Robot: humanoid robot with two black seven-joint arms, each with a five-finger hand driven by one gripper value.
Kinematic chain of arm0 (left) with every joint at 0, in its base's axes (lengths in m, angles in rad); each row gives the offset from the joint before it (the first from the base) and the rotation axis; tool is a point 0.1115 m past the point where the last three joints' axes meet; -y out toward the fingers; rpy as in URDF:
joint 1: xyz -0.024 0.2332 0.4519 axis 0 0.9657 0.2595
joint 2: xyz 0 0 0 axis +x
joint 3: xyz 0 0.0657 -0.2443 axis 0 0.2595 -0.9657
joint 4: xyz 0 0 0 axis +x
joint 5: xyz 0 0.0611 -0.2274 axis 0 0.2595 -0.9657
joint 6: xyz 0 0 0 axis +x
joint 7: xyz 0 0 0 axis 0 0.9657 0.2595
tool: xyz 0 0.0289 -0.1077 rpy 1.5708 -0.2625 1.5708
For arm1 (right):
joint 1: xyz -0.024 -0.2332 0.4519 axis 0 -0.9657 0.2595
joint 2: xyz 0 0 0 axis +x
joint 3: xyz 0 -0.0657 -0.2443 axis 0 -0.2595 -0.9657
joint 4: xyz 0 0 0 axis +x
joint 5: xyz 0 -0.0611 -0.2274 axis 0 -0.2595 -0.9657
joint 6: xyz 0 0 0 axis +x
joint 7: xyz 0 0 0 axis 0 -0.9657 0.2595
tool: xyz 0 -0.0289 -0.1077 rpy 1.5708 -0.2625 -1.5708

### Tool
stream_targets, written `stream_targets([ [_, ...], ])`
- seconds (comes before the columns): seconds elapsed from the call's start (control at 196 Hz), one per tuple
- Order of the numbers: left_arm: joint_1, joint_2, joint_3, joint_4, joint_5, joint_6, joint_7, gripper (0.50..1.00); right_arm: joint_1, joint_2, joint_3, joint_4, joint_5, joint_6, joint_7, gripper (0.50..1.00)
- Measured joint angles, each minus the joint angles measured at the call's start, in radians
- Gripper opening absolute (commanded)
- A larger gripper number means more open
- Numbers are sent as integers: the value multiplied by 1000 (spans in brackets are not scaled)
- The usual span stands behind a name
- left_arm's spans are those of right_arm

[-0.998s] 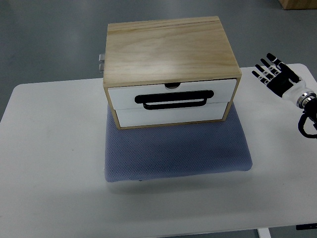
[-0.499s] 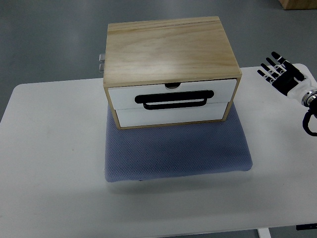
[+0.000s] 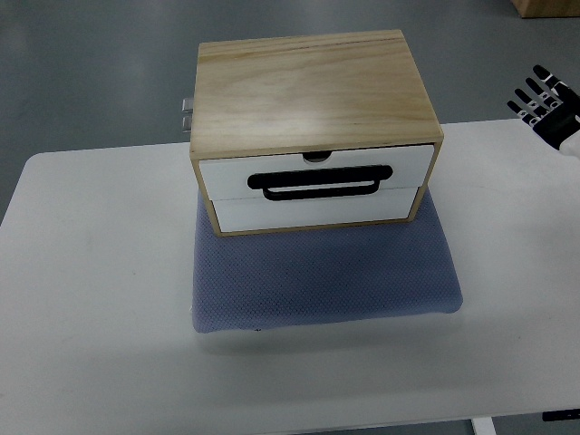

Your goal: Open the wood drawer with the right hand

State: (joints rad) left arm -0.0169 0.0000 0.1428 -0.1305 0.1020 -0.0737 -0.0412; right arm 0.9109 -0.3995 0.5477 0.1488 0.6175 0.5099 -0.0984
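A light wood drawer box (image 3: 313,91) stands on a blue-grey mat (image 3: 322,272) on the white table (image 3: 91,299). Its white drawer front (image 3: 315,172) carries a black loop handle (image 3: 320,181), and a second white front (image 3: 313,210) sits below it. The upper front stands out slightly past the lower one. My right hand (image 3: 550,111) is at the far right edge, well away from the box, with black fingers spread and holding nothing. The left arm is out of view.
A metal hinge or bracket (image 3: 186,114) sticks out at the box's back left. A cardboard box corner (image 3: 546,6) shows at the top right. The table's front edge runs along the bottom of the view.
My right hand has moved up and to the right, away from the box, and is now partly out of the picture. The box and drawer have not moved.
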Motion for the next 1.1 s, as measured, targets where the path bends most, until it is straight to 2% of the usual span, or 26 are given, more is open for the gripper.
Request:
stream_targets([
  [0.168,0,0,0,0,0,0,0,1000,16,-33,-11,19,-23,-5,5,952],
  [0.275,0,0,0,0,0,0,0,1000,37,-87,-18,79,-113,-6,26,950],
  [0.377,0,0,0,0,0,0,0,1000,44,-184,-18,224,-285,-24,82,946],
  [0.509,0,0,0,0,0,0,0,1000,51,-315,-15,447,-532,-97,168,944],
  [0.657,0,0,0,0,0,0,0,1000,96,-404,-13,612,-753,-137,195,944],
  [0.942,0,0,0,0,0,0,0,1000,187,-522,-14,942,-1032,-118,197,946],
  [1.1,0,0,0,0,0,0,0,1000,227,-583,-18,1129,-1077,-24,196,946],
])
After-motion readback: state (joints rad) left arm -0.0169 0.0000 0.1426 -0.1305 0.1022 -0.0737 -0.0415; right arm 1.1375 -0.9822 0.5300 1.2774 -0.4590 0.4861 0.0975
